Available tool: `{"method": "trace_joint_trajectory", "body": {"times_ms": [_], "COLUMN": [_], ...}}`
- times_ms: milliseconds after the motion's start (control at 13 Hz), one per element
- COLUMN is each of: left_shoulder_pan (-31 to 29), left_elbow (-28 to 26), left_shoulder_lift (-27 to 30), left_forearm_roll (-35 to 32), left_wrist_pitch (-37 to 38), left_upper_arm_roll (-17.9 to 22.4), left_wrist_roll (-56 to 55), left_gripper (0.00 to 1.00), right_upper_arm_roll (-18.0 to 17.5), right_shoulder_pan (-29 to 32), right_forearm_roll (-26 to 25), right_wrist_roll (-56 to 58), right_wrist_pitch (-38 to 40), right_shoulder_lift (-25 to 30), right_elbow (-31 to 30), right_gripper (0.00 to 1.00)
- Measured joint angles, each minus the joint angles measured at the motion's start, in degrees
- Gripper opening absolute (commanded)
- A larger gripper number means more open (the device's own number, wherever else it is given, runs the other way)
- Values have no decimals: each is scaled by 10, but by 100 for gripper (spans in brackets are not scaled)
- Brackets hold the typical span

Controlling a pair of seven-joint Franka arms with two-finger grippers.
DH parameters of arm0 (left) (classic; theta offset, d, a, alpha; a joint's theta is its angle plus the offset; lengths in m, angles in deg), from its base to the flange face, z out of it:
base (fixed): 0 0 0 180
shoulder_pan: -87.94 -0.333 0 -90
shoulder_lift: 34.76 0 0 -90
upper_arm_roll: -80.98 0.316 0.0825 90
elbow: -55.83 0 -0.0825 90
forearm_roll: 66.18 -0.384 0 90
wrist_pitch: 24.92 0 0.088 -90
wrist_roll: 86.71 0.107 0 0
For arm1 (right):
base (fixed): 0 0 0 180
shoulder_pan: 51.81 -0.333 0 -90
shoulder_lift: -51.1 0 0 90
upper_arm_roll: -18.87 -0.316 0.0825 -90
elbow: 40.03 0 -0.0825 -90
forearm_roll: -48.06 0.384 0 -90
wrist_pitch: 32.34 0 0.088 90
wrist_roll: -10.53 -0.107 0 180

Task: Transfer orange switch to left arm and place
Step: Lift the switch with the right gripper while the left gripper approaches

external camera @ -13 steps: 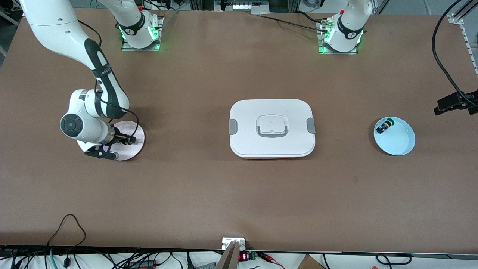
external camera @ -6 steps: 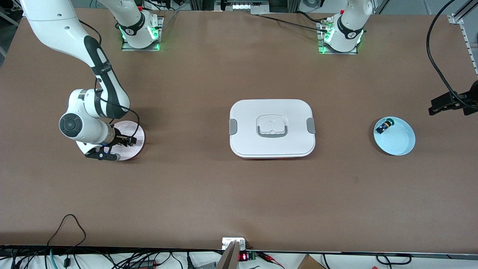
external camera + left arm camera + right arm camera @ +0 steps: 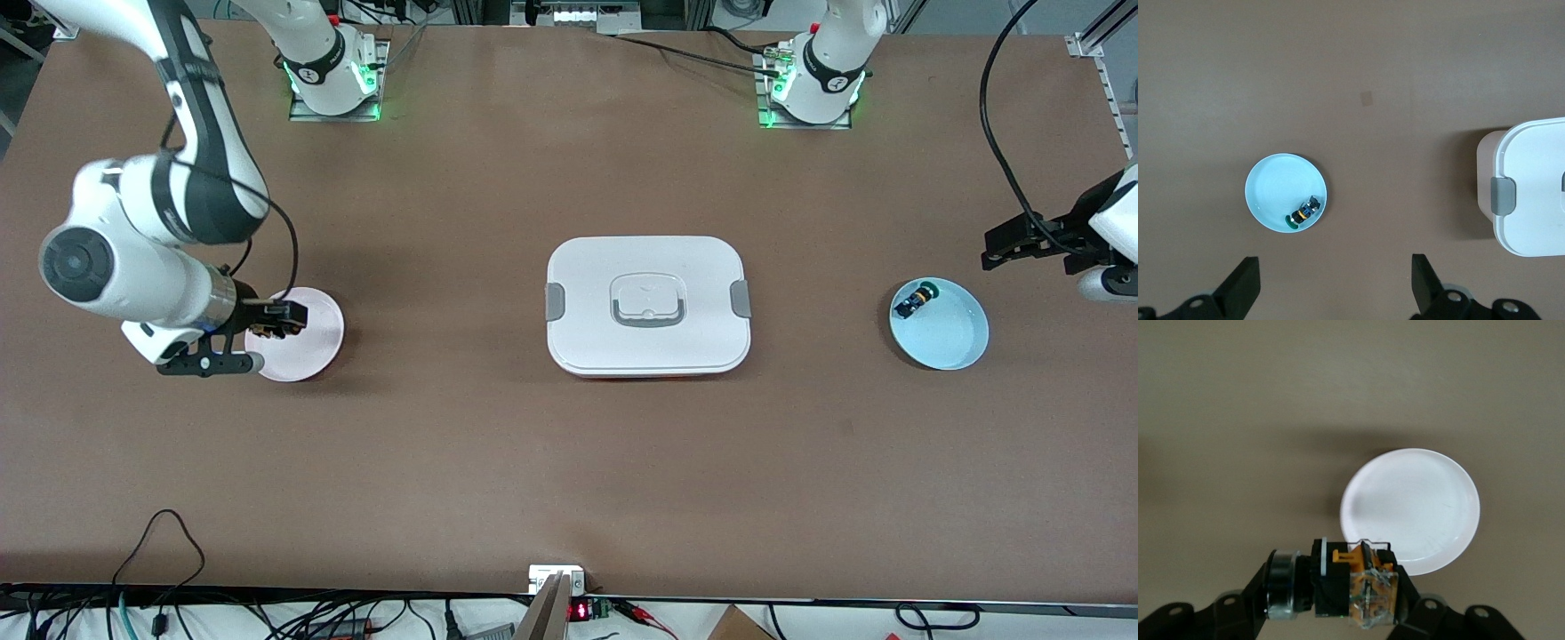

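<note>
Orange switch sits clamped in the right gripper, lifted over the pink plate toward the right arm's end from the white box. Left gripper hangs wide open, holding nothing, above the table beside the blue plate.

Brown table fills view; tangled black cables along near edge; even light.

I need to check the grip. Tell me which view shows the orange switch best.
The right wrist view: the orange switch fills the foreground, clamped in the right gripper. The front view shows only a dark speck at the gripper over the pink plate. The left wrist view misses it.
</note>
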Motion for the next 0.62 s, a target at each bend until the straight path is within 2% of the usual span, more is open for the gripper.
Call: {"method": "trace_joint_trajectory", "body": {"times_ms": [385, 615], "left_shoulder_pan": [4, 63], "left_elbow": [3, -7], "left_shoulder_lift": [2, 7], "left_forearm_roll": [0, 0], "left_wrist_pitch": [6, 9], "left_upper_arm_roll": [5, 50], "left_wrist_roll": [0, -25], "left_gripper": [100, 100], "right_upper_arm_roll": [-46, -64], "right_shoulder_pan": [-8, -12], "right_forearm_roll": [131, 262], "right_wrist_roll": [151, 257], "right_wrist_pitch": [14, 14], "right_shoulder_lift": [43, 56], "right_elbow": [34, 40], "right_gripper": [21, 20]}}
